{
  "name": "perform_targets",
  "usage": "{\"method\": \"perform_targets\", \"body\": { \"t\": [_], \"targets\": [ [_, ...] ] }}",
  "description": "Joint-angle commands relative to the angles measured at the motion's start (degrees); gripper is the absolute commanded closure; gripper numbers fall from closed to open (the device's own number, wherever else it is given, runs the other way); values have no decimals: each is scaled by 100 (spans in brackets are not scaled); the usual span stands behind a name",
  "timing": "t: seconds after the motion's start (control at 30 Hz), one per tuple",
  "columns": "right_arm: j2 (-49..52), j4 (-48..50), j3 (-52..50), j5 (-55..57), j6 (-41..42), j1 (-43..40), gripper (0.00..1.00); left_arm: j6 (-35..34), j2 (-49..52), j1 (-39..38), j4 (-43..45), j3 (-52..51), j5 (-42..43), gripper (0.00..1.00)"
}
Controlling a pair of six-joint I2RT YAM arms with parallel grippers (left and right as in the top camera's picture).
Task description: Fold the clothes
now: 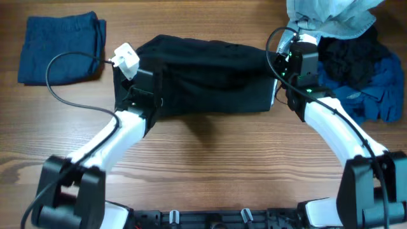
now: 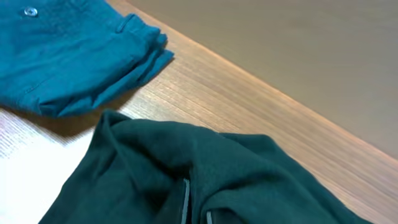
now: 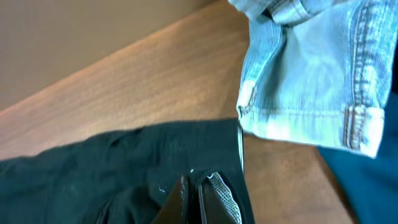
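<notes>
A black garment (image 1: 203, 76) hangs stretched between my two grippers above the table's middle. My left gripper (image 1: 135, 81) is shut on its left edge; in the left wrist view the dark cloth (image 2: 186, 174) wraps round the fingers (image 2: 196, 208). My right gripper (image 1: 286, 67) is shut on its right edge; in the right wrist view the fingers (image 3: 194, 193) pinch a fold of the black garment (image 3: 112, 168).
A folded blue garment (image 1: 60, 48) lies at the far left, also in the left wrist view (image 2: 68, 56). A pile of unfolded clothes sits at the far right: light denim (image 1: 334, 19) on top, dark and blue items (image 1: 369, 83) below. The denim hem (image 3: 311, 81) is close to my right gripper.
</notes>
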Motion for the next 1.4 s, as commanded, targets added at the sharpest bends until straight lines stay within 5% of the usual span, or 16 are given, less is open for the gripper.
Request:
{"method": "perform_targets", "body": {
  "t": [0.0,0.27,0.6,0.73,0.83,0.87,1.0,1.23,1.37],
  "targets": [
    [393,479,-17,516,24,11,96,46,501,273,579,79,-245,96],
    [1311,2039,-17,684,26,9,96,48,1401,636,2352,81,-240,93],
    [1578,2752,-13,1049,13,9,96,76,1993,881,2859,511,129,88],
    [1578,2870,-13,1097,4,9,96,531,2002,881,2887,726,317,55],
    [1578,3010,-11,1222,9,9,95,817,2002,881,2903,866,385,2],
    [1578,3084,-11,1222,7,9,86,918,2002,881,2903,914,442,0],
    [1578,3161,-11,1222,4,9,1,1296,2002,881,2900,970,507,0],
    [1567,3128,-2,1099,-273,9,0,1928,1915,800,2527,968,507,0],
    [1119,1941,90,90,-284,-9,0,2240,1427,632,1252,968,535,0]
  ]
}}
